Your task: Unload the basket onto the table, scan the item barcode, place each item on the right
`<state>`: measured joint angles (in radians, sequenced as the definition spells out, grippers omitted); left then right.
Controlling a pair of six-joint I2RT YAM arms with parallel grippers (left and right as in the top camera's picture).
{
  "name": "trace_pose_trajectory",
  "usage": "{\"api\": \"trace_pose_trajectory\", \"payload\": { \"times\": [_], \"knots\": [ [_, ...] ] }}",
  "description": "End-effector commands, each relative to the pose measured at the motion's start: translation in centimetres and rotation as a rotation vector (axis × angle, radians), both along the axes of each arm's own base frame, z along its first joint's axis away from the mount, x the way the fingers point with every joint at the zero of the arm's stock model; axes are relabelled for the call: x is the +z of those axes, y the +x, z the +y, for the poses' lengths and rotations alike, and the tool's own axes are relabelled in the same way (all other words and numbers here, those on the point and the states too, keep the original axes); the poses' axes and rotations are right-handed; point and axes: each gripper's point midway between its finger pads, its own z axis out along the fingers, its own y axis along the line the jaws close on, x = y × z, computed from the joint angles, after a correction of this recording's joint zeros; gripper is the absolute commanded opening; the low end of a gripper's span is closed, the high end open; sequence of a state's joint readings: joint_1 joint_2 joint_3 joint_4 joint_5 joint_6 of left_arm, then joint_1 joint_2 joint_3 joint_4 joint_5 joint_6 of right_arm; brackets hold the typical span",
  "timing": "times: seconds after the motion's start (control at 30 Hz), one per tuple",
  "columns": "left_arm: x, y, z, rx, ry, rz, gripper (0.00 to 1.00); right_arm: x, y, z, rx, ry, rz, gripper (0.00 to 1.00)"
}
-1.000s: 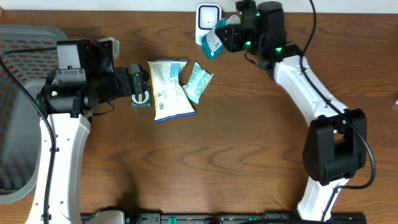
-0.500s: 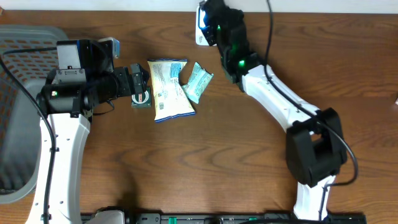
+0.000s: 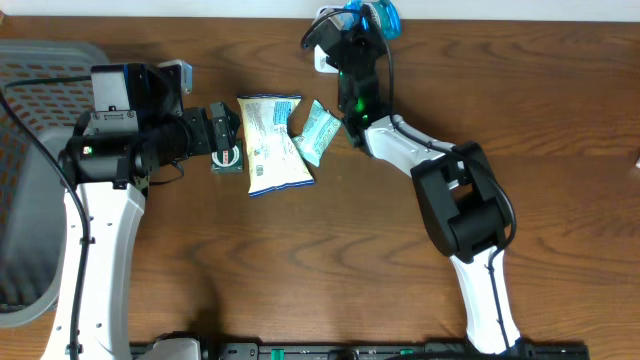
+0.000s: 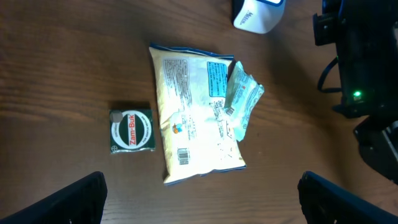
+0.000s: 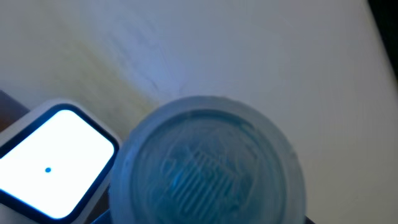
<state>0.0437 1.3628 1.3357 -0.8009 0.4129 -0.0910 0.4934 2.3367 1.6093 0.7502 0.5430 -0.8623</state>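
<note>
R tool [image 3: 368, 22] clamped on round blue plastic tub [image 5: 208, 162]; L tool [image 3: 226, 140] apart, idle. Risk: barcode may face away from white box scanner [image 5: 53, 158], so no read. Smooth curved tub could slip.

Mock shop checkout on a robot test bench, not a real store. Evidence: white barcode scanner [image 4: 255, 14] at the far edge of a wood-grain table [image 3: 300, 260], grey mesh basket [image 3: 30, 120] far left, retail goods mid-table: large snack packet [image 3: 272, 145], small teal packet [image 3: 318, 132], Zam-Buk box [image 4: 130, 129]. Two table-mounted arms, left [image 3: 100, 230] and right [image 3: 470, 220]. Plain white wall [image 5: 249, 50] behind.
</note>
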Motion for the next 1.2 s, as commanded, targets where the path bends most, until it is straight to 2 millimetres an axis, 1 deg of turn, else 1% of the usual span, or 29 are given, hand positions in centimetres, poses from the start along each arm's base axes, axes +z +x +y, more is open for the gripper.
{"api": "trace_pose_trajectory", "payload": {
  "times": [0.0,0.07,0.13,0.27,0.33,0.47,0.6,0.7,0.8,0.93,1.07,1.17],
  "knots": [
    [-0.1,0.1,0.1,-0.009,0.015,-0.004,0.98,3.6,-0.5,1.5,0.018,-0.006,-0.084,0.01],
    [-0.1,0.1,0.1,-0.009,0.015,-0.004,0.98,3.8,-0.7,2.5,0.051,0.016,-0.089,0.01],
    [-0.1,0.1,0.1,-0.009,0.015,-0.004,0.98,3.4,-0.9,3.7,0.091,0.027,-0.073,0.01],
    [-0.1,0.1,0.1,-0.009,0.015,-0.004,0.98,1.5,-1.4,6.0,0.174,0.002,-0.006,0.01],
    [-0.1,0.1,0.1,-0.009,0.015,-0.004,0.98,1.2,-1.5,6.2,0.173,-0.003,-0.004,0.01],
    [-0.1,0.1,0.1,-0.009,0.015,-0.004,0.98,1.6,-1.4,6.0,0.163,-0.035,-0.026,0.01],
    [-0.1,0.1,0.1,-0.009,0.015,-0.005,0.98,2.9,-1.4,5.1,0.109,-0.042,-0.075,0.01],
    [-0.1,0.1,0.1,-0.009,0.015,-0.005,0.98,3.9,-1.3,4.0,0.062,-0.012,-0.111,0.01],
    [-0.1,0.1,0.1,-0.009,0.015,-0.004,0.98,4.3,-1.2,2.6,0.012,0.042,-0.115,0.01],
    [-0.1,0.1,0.1,-0.009,0.015,-0.004,0.98,4.8,-0.9,-0.7,-0.116,0.114,-0.115,0.01],
    [-0.1,0.1,0.1,-0.009,0.015,-0.004,0.98,5.1,-0.6,-5.5,-0.272,0.141,-0.125,0.01],
    [-0.1,0.1,0.1,-0.009,0.015,-0.004,0.97,5.4,-0.2,-9.7,-0.381,0.164,-0.125,0.01]
  ]
}}
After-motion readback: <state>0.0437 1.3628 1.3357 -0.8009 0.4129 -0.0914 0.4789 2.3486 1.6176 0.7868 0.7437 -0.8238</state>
